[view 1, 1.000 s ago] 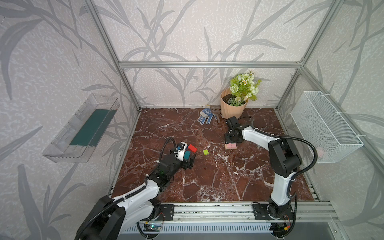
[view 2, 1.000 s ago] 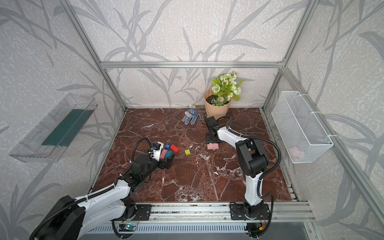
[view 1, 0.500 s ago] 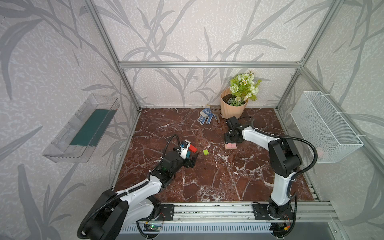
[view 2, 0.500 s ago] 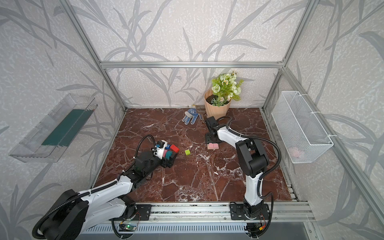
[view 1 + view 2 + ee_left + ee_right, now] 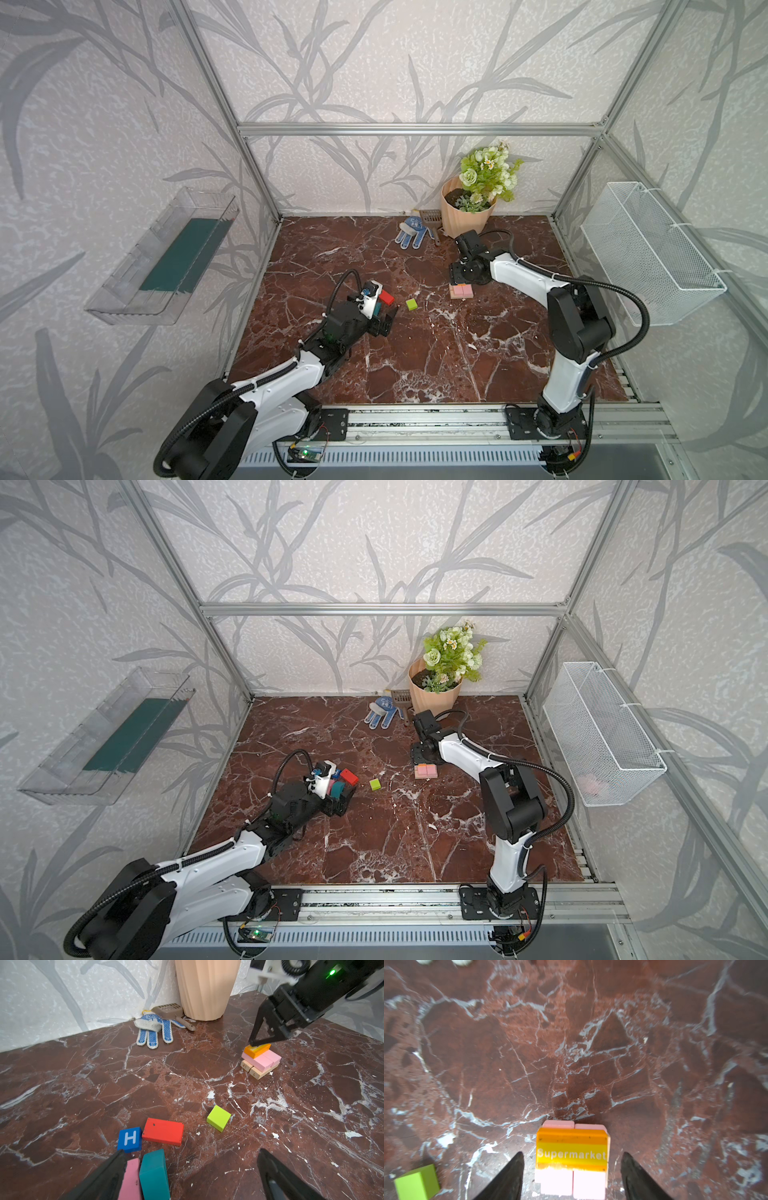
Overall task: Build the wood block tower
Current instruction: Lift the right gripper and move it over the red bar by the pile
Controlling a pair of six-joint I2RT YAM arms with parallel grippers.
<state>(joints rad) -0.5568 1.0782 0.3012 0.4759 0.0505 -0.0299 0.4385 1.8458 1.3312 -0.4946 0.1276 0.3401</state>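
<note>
Nearest the base, the left gripper [image 5: 192, 1153] is kept over the loose wood blocks, its arm shifted only slightly in the last second. Its jaws are spread wide and nothing is gripped. A pink block [image 5: 131, 1180] and a teal block [image 5: 154, 1174] are framed between the fingers, close to one of them. Just beyond lie the blue cube [image 5: 129, 1138] and the red block [image 5: 163, 1131], touching. The lime green block [image 5: 218, 1118] sits apart, further out.

Further still, the real change is found at the tower [image 5: 259, 1059]. The right gripper [image 5: 572, 1154] has been opened off the orange block [image 5: 572, 1148]. Floor is now seen on either side between jaw and block, so nothing is held. The orange block is left on two pink blocks [image 5: 262, 1059], which are laid across two tan blocks [image 5: 254, 1071]. A third layer is thus judged placed, with five blocks left to be stacked.

Behind the tower stand the flowerpot [image 5: 204, 989], a glove [image 5: 153, 1029] and a scoop [image 5: 168, 1009].

Some things are poorly shown. The pink and teal blocks are cut off by the left wrist view's edge, and contact with the finger beside them cannot be told. The orange block is almost wholly covered by the right gripper in both top views. The near pink faces are washed out in the right wrist view.
</note>
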